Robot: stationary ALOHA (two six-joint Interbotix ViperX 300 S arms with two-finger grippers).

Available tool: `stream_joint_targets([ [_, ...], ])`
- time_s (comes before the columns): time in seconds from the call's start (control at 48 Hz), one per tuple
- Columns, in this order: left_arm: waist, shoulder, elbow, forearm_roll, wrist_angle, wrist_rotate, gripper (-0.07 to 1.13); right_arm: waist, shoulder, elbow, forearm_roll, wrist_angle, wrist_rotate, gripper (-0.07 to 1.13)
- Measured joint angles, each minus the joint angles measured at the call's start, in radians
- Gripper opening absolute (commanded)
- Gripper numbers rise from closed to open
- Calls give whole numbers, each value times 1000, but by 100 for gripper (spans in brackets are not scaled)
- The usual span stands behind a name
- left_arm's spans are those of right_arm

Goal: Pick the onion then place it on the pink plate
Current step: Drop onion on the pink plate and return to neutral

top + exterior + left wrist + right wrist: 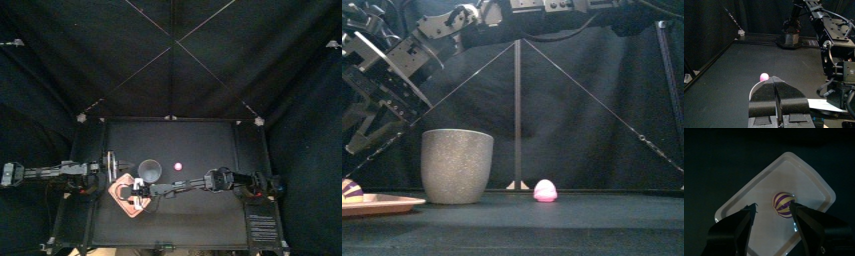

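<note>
Jaws of right gripper: parted wide, gripped nothing, hung directly above the pink tray. Framed between them, lower down: the onion, so judged, a small round toy striped purple and white; lay on the tray near its middle, apparently clear of both jaws. Judged light, hard, smooth and prone to roll; best pinched across its widest girth. Jaws of left gripper: pressed together, empty, aimed along the counter toward a pink pointed toy. Near the tray, upright: grey speckled cup.
</note>
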State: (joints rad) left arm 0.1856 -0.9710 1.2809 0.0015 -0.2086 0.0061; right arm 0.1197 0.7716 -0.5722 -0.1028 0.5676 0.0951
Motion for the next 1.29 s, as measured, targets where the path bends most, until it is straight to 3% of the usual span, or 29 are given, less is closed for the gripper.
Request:
stream_joint_targets([
  [0.271, 0, 0, 0, 0, 2, 0, 11, 51, -100, 121, -17, -17, -5, 90],
  [0.562, 0, -11, 0, 0, 2, -2, 11, 61, -279, 365, -11, -161, 9, 90],
  [1.0, 2, -17, 3, 2, 2, 0, 11, 48, -554, 804, 12, -647, 14, 90],
  [1.292, 2, -17, 17, 0, 2, 0, 11, -5, -753, 1088, 48, -881, 18, 90],
])
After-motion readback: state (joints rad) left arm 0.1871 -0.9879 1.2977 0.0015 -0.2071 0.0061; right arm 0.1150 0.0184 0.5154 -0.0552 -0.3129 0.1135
